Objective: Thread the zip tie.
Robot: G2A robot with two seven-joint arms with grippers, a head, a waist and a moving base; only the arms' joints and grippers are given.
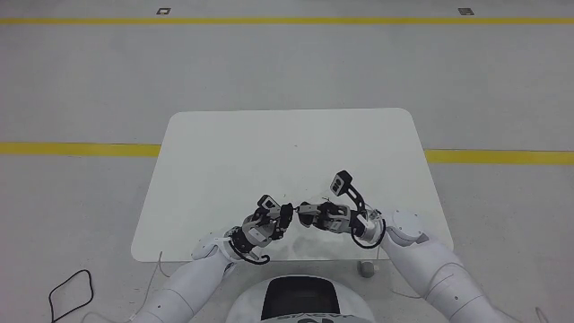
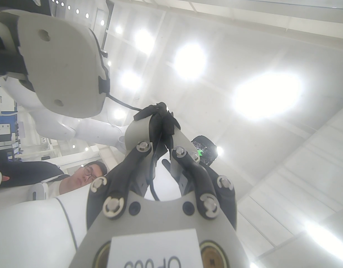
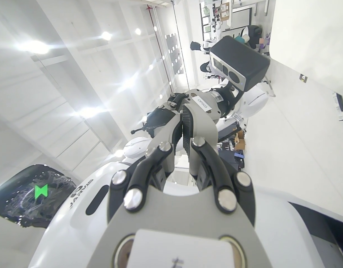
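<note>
Left tool [image 2: 161, 122] was clamped narrow on the black zip tie [image 2: 152, 172], its strand running back between the fingers. Right tool [image 3: 183, 129] had its pads pressed together; could not tell whether the tie lay between them. Both tools met tip to tip above the white surface's [image 1: 269, 144] near edge.

Left tool [image 1: 283, 215] just beside right tool [image 1: 305, 213]

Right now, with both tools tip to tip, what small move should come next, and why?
Probably a slight nudge of the right tool toward the left tool: both are shut, almost touching, the zip tie pinched in the left; its head itself is hidden.
</note>
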